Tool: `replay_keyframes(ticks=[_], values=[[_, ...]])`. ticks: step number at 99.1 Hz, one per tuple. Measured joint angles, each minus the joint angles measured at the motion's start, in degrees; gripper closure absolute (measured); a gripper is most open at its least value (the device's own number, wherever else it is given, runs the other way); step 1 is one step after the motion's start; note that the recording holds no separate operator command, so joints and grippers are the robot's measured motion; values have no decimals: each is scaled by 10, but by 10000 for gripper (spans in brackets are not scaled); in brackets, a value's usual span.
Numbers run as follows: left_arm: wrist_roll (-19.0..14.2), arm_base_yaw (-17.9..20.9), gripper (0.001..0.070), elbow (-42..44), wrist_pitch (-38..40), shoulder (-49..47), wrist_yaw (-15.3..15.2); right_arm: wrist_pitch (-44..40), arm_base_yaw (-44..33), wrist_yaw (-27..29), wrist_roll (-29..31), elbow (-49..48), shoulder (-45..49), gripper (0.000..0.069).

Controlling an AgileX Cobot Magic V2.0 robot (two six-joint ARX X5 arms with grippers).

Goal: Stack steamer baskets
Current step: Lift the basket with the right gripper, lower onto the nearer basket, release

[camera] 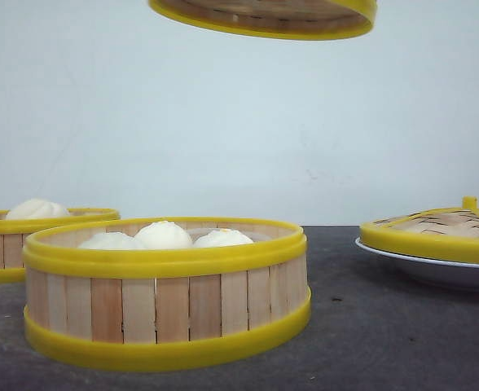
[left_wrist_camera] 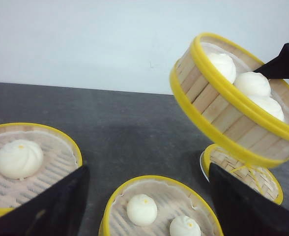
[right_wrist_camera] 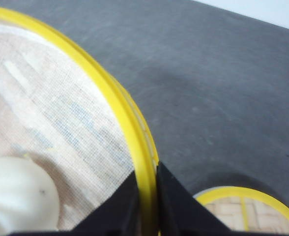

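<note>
High above the dark grey bench point(camera: 386, 342), the right hand point(right_wrist_camera: 147, 196) pinches the yellow rim of a round wooden-slat steamer basket point(left_wrist_camera: 233, 98), tilted and holding three white buns point(left_wrist_camera: 252, 83). Below it, two more alike baskets stand on the bench: the near one point(camera: 166, 293) with three buns, the left one point(camera: 11, 244) with one. The left hand point(left_wrist_camera: 144, 206) is spread, empty. A domed woven lid point(camera: 443, 228) rests on a white plate point(camera: 443, 269).
</note>
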Motion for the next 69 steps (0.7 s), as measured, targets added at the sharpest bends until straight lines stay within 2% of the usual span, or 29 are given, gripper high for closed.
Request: replay_keyframes(ticks=[24,45,69], values=[[0,0,241,0,0,0,0,24,59,0,-4,-40,-1,668],[0,0,241,0,-1,0,0,87,90,2,-4,-137,-2,668],[0,0,241,0,-2,0,2,197,111,26,3,-273,-1,668]])
